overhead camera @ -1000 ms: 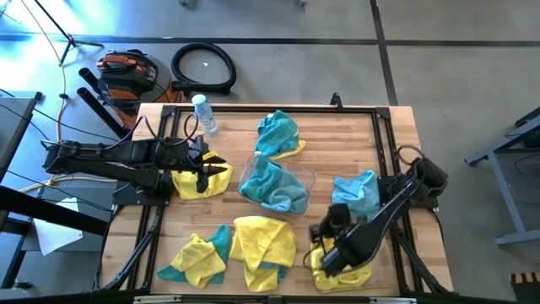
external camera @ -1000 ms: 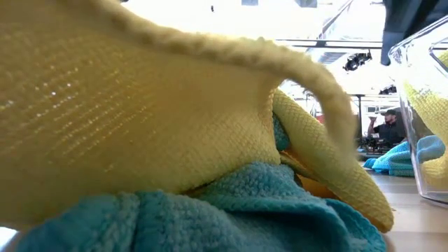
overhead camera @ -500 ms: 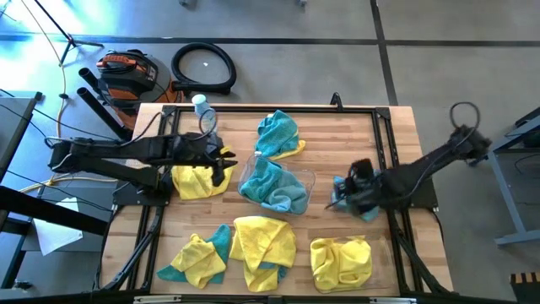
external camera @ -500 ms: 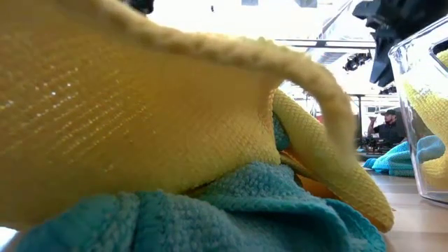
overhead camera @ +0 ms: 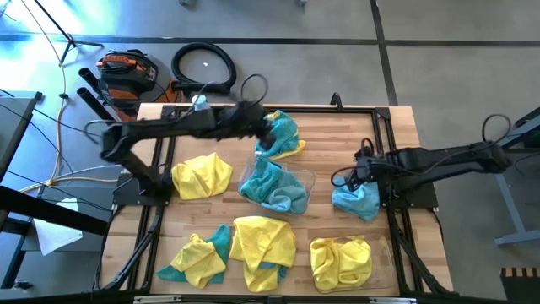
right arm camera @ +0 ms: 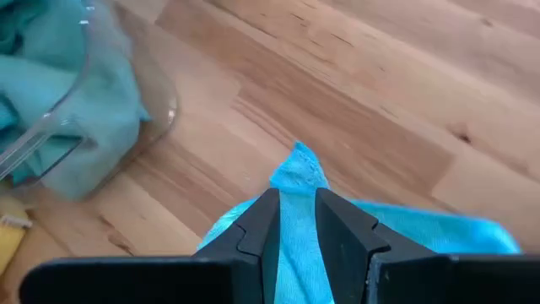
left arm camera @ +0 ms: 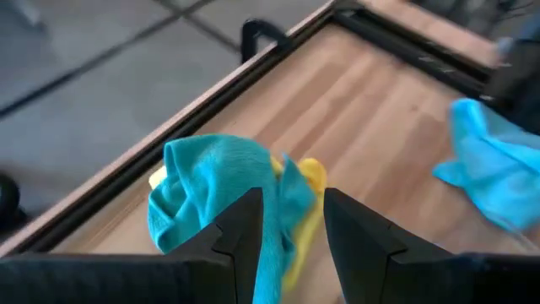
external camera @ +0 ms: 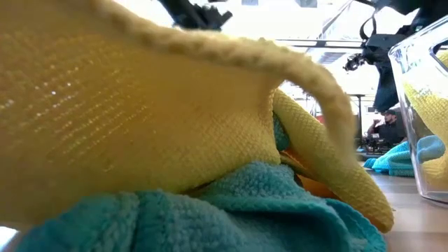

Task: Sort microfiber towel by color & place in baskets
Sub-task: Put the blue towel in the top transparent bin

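soft crumpled teal towel (right arm camera: 396, 232), lying on the table

Two dark jointed arms (overhead camera: 169, 131) (black cables looping alongside), blunt black fingers (right arm camera: 253, 232).

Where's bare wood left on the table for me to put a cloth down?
Widest bare patch: the far right corner, between the teal-and-yellow cloth pile and the table's right rail. A smaller strip lies between the basket of teal cloths and the teal cloth under the right pincer. The near edge is crowded.
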Robot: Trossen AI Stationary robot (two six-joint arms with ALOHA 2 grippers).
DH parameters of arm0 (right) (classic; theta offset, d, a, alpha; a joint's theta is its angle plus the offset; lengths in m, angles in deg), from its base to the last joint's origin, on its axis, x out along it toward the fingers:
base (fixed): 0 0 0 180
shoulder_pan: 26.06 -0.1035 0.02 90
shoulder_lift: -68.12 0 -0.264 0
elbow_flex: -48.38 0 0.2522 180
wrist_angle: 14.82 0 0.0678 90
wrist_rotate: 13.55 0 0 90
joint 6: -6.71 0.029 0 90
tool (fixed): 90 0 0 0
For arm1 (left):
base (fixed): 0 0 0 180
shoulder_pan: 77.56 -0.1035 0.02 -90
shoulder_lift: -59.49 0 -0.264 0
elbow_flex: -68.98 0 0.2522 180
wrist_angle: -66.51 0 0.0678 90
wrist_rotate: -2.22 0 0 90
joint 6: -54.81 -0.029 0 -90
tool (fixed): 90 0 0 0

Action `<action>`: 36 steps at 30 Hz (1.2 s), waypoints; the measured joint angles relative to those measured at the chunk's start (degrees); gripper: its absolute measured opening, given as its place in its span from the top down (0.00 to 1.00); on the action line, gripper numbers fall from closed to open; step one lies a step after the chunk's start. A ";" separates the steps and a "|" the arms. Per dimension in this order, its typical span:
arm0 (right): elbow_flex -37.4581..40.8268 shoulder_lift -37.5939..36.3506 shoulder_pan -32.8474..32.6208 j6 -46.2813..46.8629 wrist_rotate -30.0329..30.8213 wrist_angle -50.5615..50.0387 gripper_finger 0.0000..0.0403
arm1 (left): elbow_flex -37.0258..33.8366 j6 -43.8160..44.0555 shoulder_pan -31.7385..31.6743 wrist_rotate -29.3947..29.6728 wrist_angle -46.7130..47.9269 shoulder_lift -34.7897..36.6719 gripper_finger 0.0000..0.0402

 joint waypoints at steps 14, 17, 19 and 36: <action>0.19 0.02 8.87 -16.92 -7.02 9.11 0.82 | 16.51 6.60 -11.27 -12.86 9.53 -24.43 0.71; 0.19 0.02 9.34 -18.50 -7.58 9.03 0.82 | 16.51 6.63 -12.19 -14.80 9.59 -27.21 0.71; 0.19 0.02 9.39 -19.34 -7.62 9.01 0.82 | 16.51 6.61 -12.51 -15.28 9.77 -28.81 0.71; 0.19 0.05 9.39 -22.23 -7.65 8.89 0.82 | 16.49 4.92 -10.77 -17.14 9.26 -32.14 0.98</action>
